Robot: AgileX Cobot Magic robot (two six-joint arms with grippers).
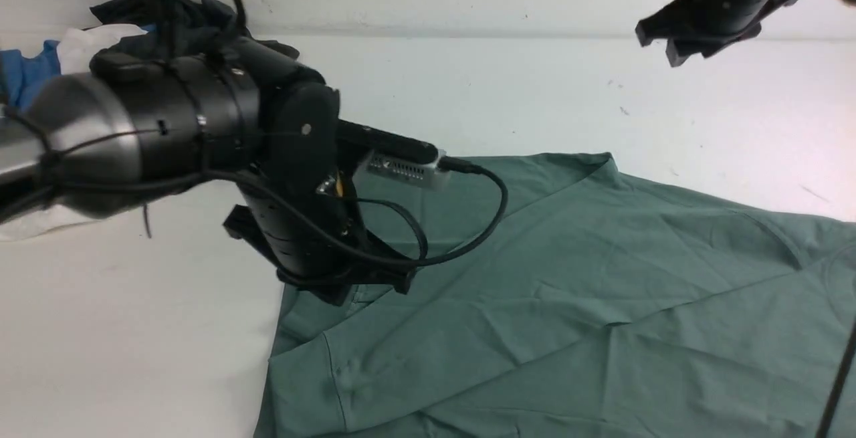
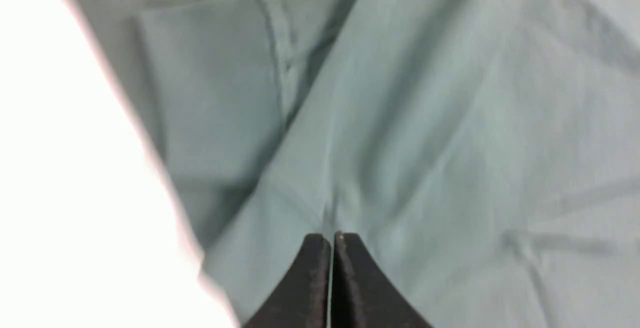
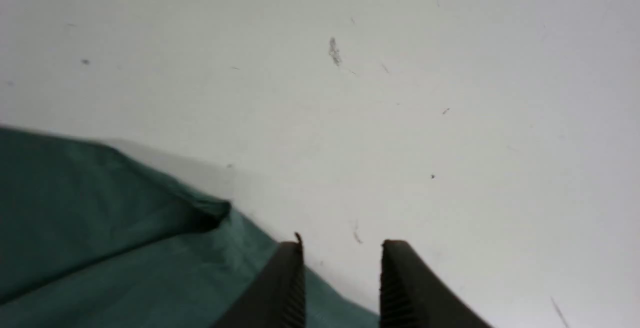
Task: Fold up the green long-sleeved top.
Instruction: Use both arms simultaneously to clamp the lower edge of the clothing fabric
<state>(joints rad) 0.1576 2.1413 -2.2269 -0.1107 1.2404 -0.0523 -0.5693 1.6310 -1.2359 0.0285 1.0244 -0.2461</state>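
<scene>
The green long-sleeved top (image 1: 602,277) is plain, muted sage-green. The table (image 1: 468,90) is white with faint dark specks. At ten o'clock lie a bright blue garment (image 1: 23,73), a white cloth (image 1: 93,40) and a charcoal garment (image 1: 127,7). The left arm (image 1: 200,117) is black and silver-grey.

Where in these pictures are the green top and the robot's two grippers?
green top (image 1: 602,277), front view: flat middle of the cloth.
left gripper (image 2: 332,238), left wrist view: where its closed fingertips meet.
right gripper (image 3: 342,244), right wrist view: gap between its parted fingertips.
</scene>
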